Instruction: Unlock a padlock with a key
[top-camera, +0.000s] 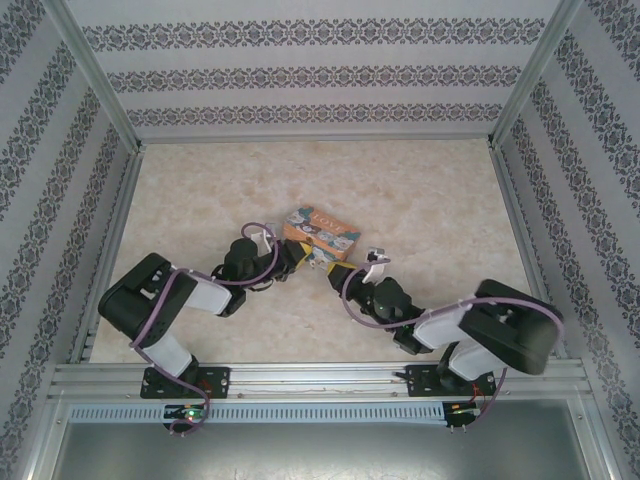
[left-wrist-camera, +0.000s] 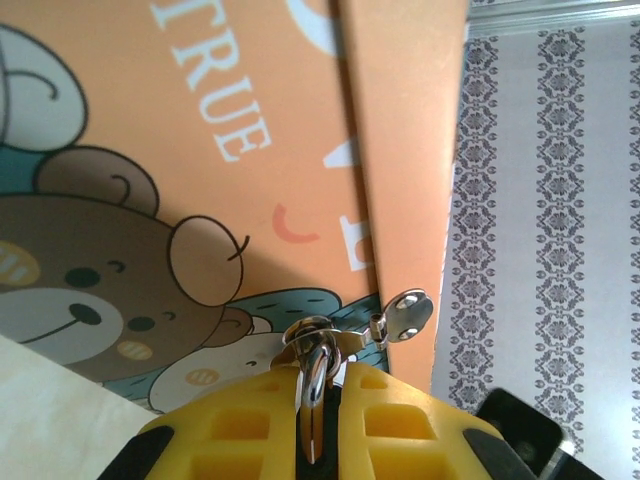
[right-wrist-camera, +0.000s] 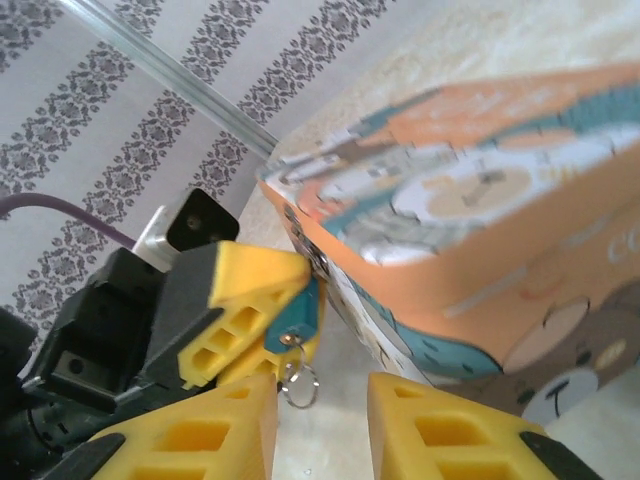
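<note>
L gripper (left-wrist-camera: 320, 425), lower centre of frame, is clamping the padlock (right-wrist-camera: 297, 318) beside the box (left-wrist-camera: 200, 150) corner. R gripper (right-wrist-camera: 322, 415) is moving fingers apart below its ring (right-wrist-camera: 298, 386). Likely best approach: L holding firm, R closing w/o tugging.

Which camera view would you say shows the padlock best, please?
The right wrist view: there the padlock shows its blue-teal body, pinched in the left gripper beside the box. The left wrist view catches its silvery shackle clamped in that gripper; in the top external view it is too small to make out.
</note>
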